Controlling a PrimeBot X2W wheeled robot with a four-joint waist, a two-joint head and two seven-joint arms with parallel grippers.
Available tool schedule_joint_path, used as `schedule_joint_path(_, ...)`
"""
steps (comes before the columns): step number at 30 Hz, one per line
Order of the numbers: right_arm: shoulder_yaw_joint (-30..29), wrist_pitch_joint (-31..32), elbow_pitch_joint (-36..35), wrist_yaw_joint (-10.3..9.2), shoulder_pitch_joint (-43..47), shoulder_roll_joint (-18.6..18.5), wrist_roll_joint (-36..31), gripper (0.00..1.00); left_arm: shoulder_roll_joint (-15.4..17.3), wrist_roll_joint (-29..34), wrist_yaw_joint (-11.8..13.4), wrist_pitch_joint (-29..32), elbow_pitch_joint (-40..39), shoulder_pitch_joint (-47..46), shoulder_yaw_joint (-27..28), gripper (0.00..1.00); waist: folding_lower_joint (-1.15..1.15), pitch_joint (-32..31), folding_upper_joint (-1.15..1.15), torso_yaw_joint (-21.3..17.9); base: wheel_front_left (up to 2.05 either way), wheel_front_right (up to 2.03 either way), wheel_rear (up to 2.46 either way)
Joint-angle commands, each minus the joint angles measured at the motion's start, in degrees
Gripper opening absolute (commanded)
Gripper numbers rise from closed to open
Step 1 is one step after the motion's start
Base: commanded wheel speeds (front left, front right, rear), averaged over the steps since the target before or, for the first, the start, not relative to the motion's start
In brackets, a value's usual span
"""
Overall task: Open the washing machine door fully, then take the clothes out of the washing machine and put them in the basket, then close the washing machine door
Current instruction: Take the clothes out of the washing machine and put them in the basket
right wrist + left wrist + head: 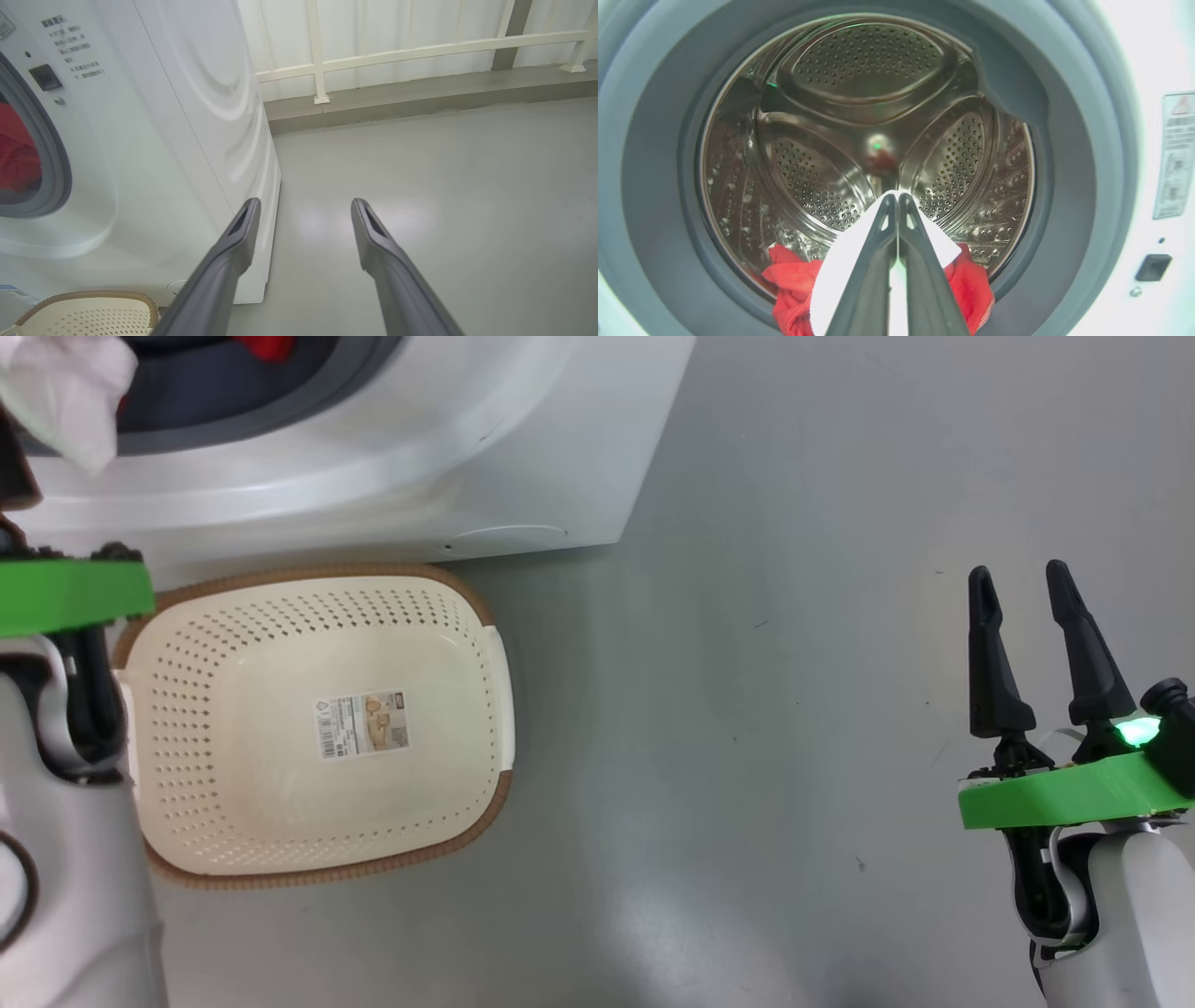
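White item first: white garment (840,266), clamped between my left fingers (878,261), which are pressed together on it at the drum mouth, I judge to lift it clear. Red garments (794,284): slumped on the front lip of the steel drum (868,116). Basket (327,571): on the floor (794,709) just before the washing machine (420,457), placed for a short carry. Right fingers (240,238): apart, holding nothing, kept well aside.

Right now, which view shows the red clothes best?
Left wrist view: the red clothes spill from the drum, partly behind the white garment. Head view catches a sliver at top edge; right wrist view, a patch at left edge.
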Motion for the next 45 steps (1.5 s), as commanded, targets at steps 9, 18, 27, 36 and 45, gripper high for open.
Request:
schedule_joint_path(9, 0.6, -0.4, -1.5, 0.36, 1.5, 0.0, -1.1, 1.0, -0.9, 0.1, -0.4, -0.3, -16.5, 8.1, 0.8, 0.0, 0.0, -1.0, 0.0, 1.1, 0.0, 0.0, 0.0)
schedule_joint_path(18, 0.7, -0.4, -1.6, 0.36, 1.8, 0.0, -1.0, 1.0, -2.1, -0.5, -0.4, -0.3, -28.1, 12.0, 1.6, 0.0, 0.0, -1.3, 0.0, 1.0, 0.0, 0.0, 0.0)
schedule_joint_path(27, 0.7, -0.4, -1.8, 0.36, 1.6, 0.0, -0.8, 1.0, -2.4, 0.6, -0.4, -0.3, -37.0, 13.7, 1.3, 0.0, 0.0, -0.9, 0.0, 0.9, 0.0, 0.0, 0.0)
schedule_joint_path(36, 1.0, -0.4, -1.8, 0.36, 0.9, 0.0, -0.5, 1.0, -2.4, -1.0, -0.1, -0.3, -30.7, 16.8, -0.7, 0.0, 0.0, 0.0, 0.0, 0.6, 0.0, 0.0, 0.0)
schedule_joint_path(45, 1.2, -0.4, -1.9, 0.36, 0.2, 0.0, -0.1, 1.0, -2.4, -3.1, 1.1, -0.3, -17.5, 19.8, -2.3, 0.0, 0.0, 1.7, 0.0, 0.3, 0.0, 0.0, 0.0)
